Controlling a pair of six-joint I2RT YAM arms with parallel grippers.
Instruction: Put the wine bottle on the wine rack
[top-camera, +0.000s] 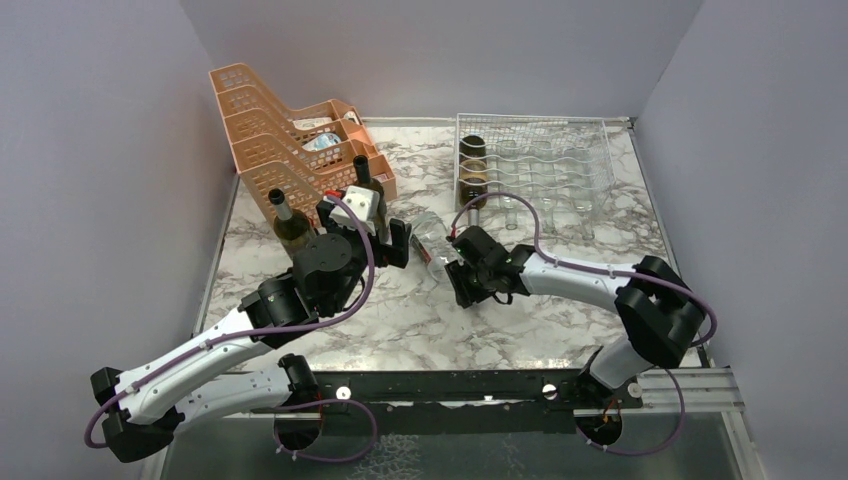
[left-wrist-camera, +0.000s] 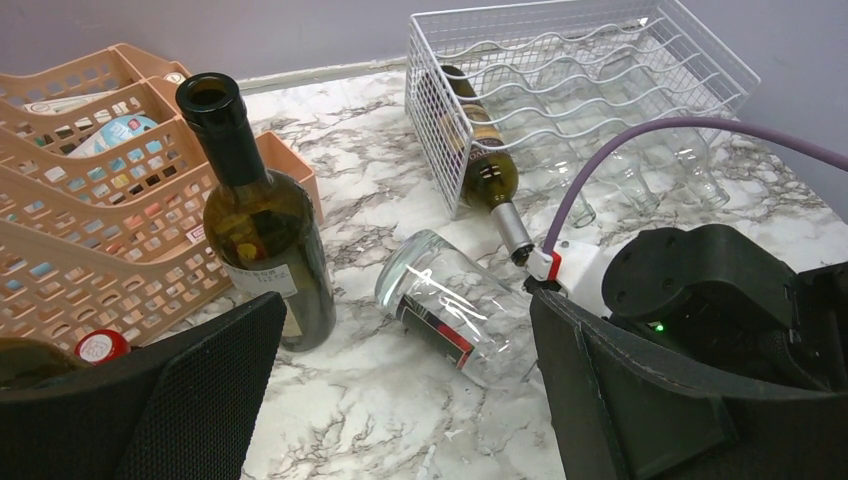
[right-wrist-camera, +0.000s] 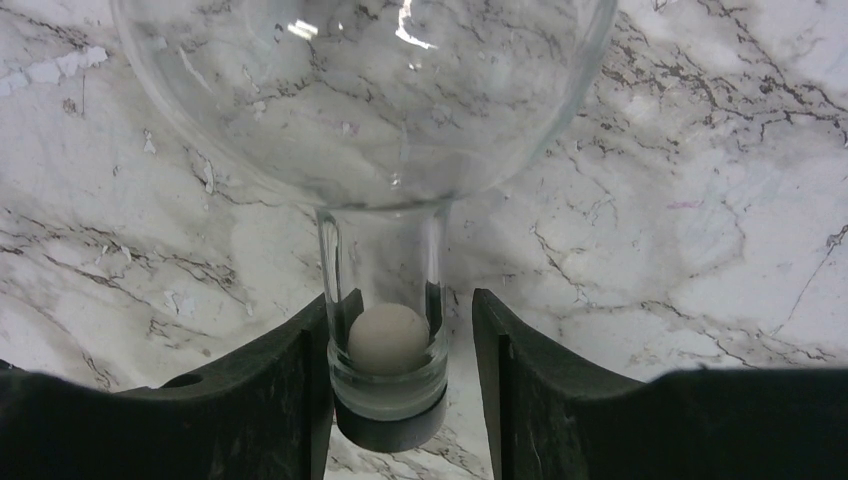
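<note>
Lying on its side mid-tabletop: the clear glass wine bottle (top-camera: 432, 240), corked, with a dark label band. Its long axis runs diagonally, base toward the far-left corner and neck toward the near-right corner.

The neck end sits right inside the right end effector (right-wrist-camera: 398, 330). Its jaws straddle the neck at a narrow gap. One finger is at the glass and the other is just clear of it, so nothing is clamped yet. The approach is along the bottle's axis, from the neck end.

The left end effector (top-camera: 400, 242) is raised well above the left side of the tabletop, spread wide and empty. The right arm is the one on the bottle, so my call is close and lift next.

The silver-white thin-wire wine rack (top-camera: 540, 122) is in the far-right corner of the marble-patterned tabletop (top-camera: 420, 330), beyond the bottle and to its right.

Counts:
- One loose clear bottle.
- One rack, holding one dark green glass bottle (top-camera: 472, 165) in its leftmost cradle.
- At least three clear bottles in the rack; the exact number is hard to read through the wire.
- Two upright dark green bottles (top-camera: 290, 228) near the left edge.
- One stack of orange perforated plastic trays (top-camera: 270, 130) in the far-left corner.
</note>
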